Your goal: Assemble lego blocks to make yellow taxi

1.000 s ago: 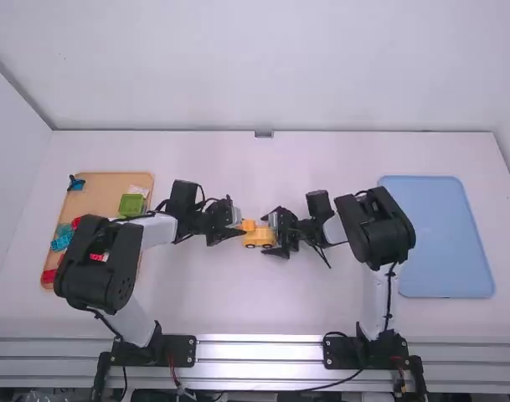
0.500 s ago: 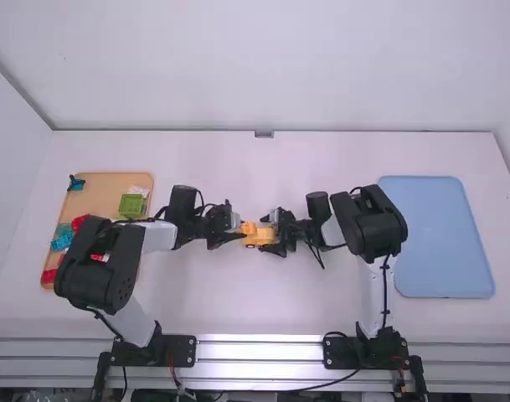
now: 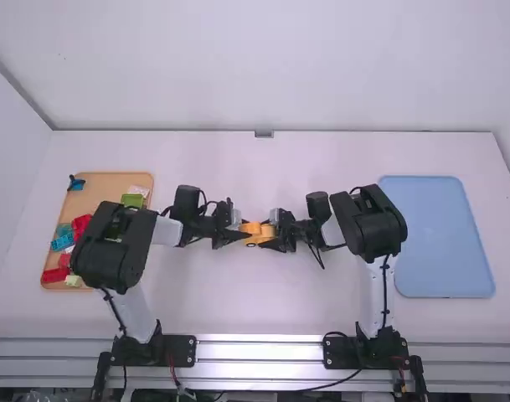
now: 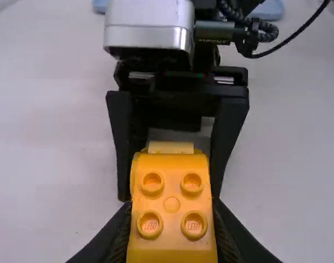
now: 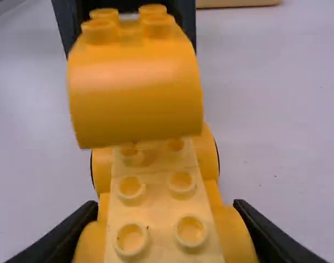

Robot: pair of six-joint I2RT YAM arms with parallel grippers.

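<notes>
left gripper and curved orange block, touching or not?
Touching. Left wrist view: the left gripper has one finger flush against each side of the curved orange block.

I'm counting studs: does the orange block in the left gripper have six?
No, the orange block shows four studs, two by two.

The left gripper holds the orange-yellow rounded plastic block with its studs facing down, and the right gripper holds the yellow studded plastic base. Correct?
Not quite: the block's studs face up, as the left wrist view shows. The left gripper does hold it, and the right gripper the base.
</notes>
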